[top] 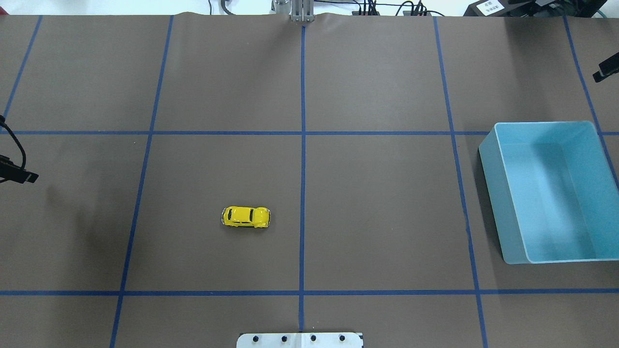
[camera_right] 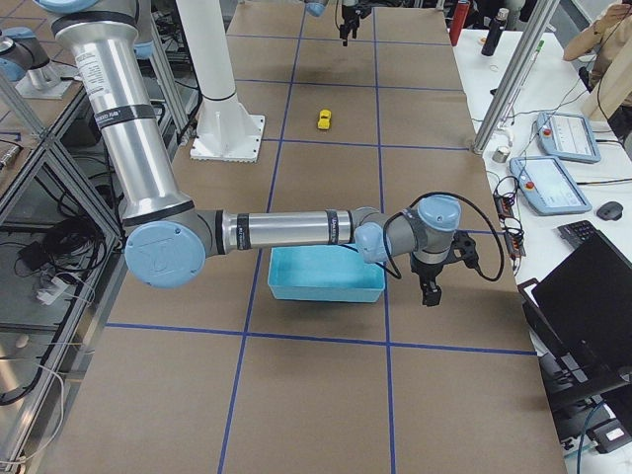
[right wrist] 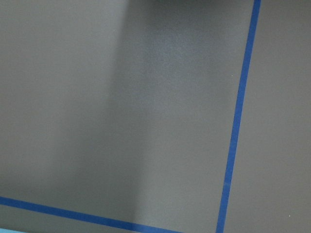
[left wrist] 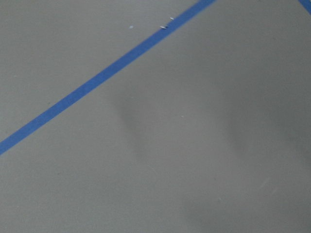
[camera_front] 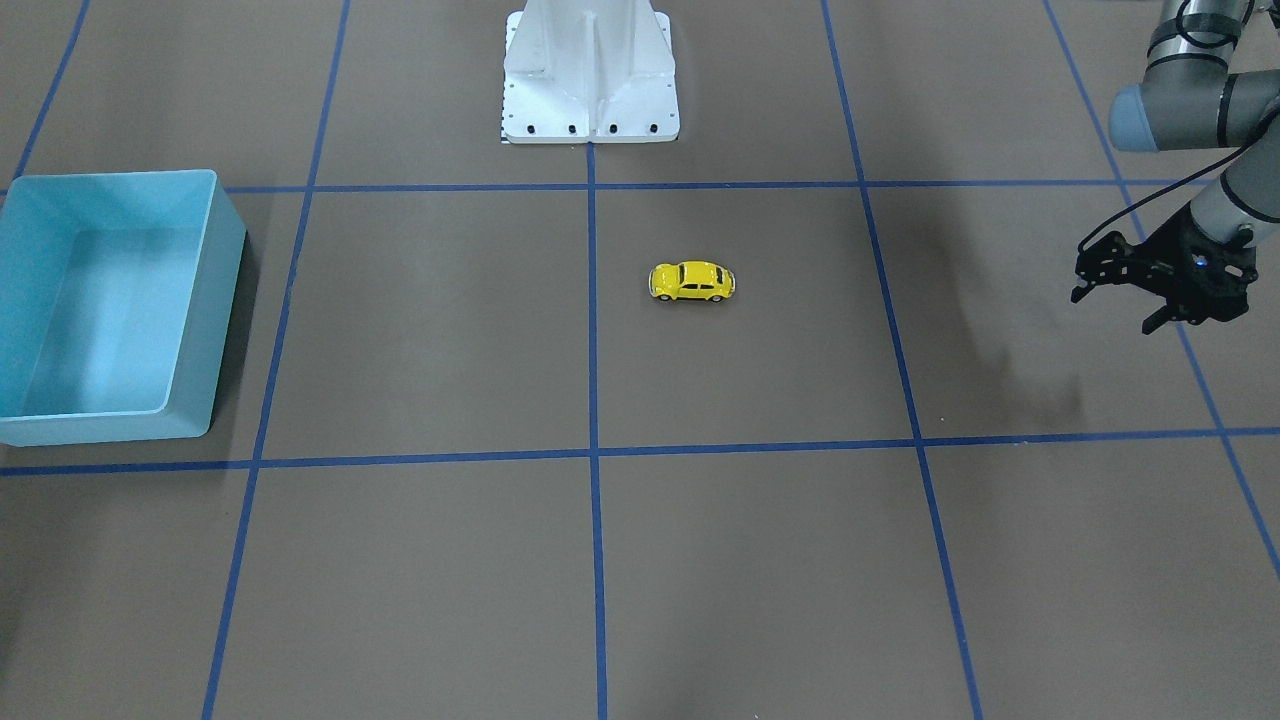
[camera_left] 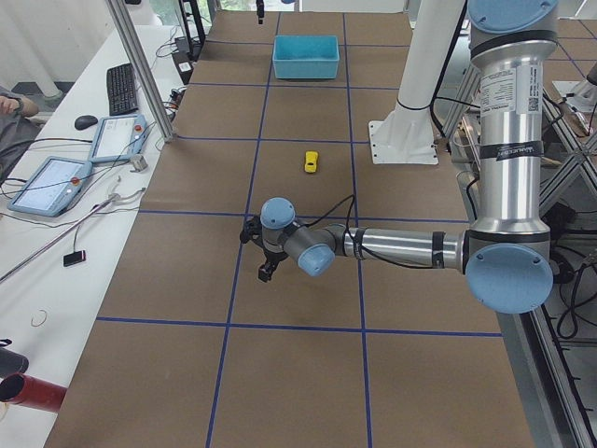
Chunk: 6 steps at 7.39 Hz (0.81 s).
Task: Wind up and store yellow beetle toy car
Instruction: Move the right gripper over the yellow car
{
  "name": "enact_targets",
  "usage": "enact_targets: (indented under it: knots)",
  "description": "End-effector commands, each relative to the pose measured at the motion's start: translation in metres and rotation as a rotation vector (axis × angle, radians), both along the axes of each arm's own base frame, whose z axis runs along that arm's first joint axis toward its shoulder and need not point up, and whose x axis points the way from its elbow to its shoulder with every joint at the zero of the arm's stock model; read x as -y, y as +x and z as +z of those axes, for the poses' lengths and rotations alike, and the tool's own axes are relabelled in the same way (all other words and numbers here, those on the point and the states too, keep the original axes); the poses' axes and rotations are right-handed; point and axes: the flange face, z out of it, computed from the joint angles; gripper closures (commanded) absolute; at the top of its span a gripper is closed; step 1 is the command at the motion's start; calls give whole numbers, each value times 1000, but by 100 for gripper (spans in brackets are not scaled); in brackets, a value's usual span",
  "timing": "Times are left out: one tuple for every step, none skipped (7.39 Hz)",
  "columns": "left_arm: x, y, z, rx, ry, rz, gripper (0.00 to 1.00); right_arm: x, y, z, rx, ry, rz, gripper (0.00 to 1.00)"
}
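Observation:
The yellow beetle toy car [camera_front: 692, 281] stands on its wheels on the brown table, near the centre line; it also shows in the overhead view [top: 245, 217] and both side views [camera_left: 311, 161] [camera_right: 324, 119]. My left gripper [camera_front: 1115, 310] hovers far off to the car's side, open and empty; only a tip of it shows at the overhead view's left edge [top: 19, 176]. My right gripper [top: 604, 70] shows only as a black fragment at the right edge, beyond the blue bin [top: 493, 193]; it is open and empty. Both wrist views show only bare table and blue tape.
The blue bin [camera_front: 215, 330] is empty and stands on my right side of the table. The white robot base mount [camera_front: 590, 75] stands at the near edge behind the car. Blue tape lines grid the table. Monitors and tablets lie off the far side.

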Motion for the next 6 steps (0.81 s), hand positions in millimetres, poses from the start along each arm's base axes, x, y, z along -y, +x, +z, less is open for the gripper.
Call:
enact_targets:
  knots:
    - [3,-15,-16,14,-189,-152,0,7,-26,-24,-2,46,-35,0]
    - [4,-31,-12,12,-230,-200,0,7,-42,-39,1,73,-60,0]
    - [8,-50,-17,17,-266,-247,0,4,-68,-59,-15,121,-91,0]
    - [9,-69,-36,24,-317,-280,0,3,-101,-90,-21,178,-131,0]
    - [10,-96,-55,4,-409,-314,0,12,-124,-120,-45,211,-147,0]
    - [8,-106,-64,8,-437,-330,0,10,-144,-128,-47,220,-172,0]
